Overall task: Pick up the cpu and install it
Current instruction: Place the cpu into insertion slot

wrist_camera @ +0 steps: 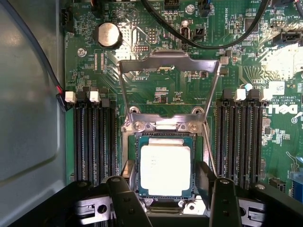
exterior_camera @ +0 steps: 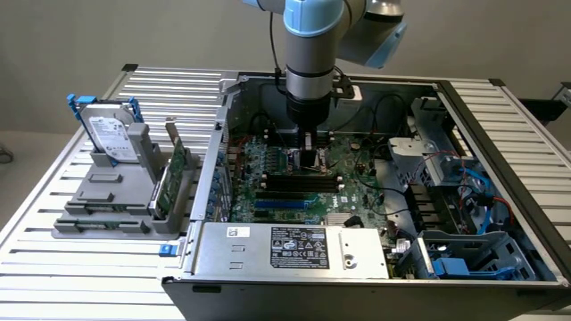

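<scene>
The cpu [wrist_camera: 165,170], a small square chip with a silvery top, lies flat in the socket [wrist_camera: 130,156] on the green motherboard [wrist_camera: 161,90]. The socket's metal load plate [wrist_camera: 168,60] is flipped up and back. My gripper [wrist_camera: 170,194] hangs straight over the socket and is open. Its black fingers [wrist_camera: 122,191] stand on either side of the chip, apart from its edges, with nothing held between them. In the exterior view my gripper [exterior_camera: 308,152] reaches down into the open computer case [exterior_camera: 535,221], just above the board.
Black memory slots [wrist_camera: 94,137] flank the socket on both sides. Black cables [wrist_camera: 199,42] cross the board beyond the load plate. Outside the case, at the exterior view's left, a grey holder [exterior_camera: 107,200] carries a hard drive [exterior_camera: 111,137] and a green card [exterior_camera: 174,174]. The power supply [exterior_camera: 295,247] takes up the left and middle of the case's front.
</scene>
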Motion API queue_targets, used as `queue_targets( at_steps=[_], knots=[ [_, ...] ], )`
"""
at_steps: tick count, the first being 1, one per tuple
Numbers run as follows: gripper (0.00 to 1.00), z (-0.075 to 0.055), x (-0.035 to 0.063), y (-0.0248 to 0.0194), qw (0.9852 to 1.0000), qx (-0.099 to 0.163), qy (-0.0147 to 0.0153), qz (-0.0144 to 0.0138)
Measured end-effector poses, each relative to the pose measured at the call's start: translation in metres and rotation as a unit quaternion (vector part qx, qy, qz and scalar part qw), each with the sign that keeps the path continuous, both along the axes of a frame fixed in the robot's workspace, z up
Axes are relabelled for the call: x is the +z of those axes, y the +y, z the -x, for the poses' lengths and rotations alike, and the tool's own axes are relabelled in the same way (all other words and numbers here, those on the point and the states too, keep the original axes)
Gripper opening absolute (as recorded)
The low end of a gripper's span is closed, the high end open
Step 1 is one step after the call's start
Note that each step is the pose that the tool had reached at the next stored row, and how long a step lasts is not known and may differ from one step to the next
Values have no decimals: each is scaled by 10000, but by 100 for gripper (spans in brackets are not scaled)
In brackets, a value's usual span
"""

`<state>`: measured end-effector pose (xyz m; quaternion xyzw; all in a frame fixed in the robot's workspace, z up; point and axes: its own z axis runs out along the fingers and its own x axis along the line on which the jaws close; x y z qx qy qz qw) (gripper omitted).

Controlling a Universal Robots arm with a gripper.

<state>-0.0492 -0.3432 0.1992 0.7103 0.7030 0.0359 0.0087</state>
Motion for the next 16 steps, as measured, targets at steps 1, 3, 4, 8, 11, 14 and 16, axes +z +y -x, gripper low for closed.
queue_targets(
  at_steps=[1,3,4,8,11,14,16],
  knots=[
    [63,0,15,0,10000,0,0,-1],
    [63,0,58,0,10000,1,0,-7],
    [63,0,84,0,10000,0,0,-15],
    [63,0,187,-1,10000,0,0,-60],
    [60,0,254,-6,9999,0,0,-108],
    [47,-5,319,-19,9999,0,0,-167],
    [42,-16,360,-28,9998,-1,1,-199]
  ],
)
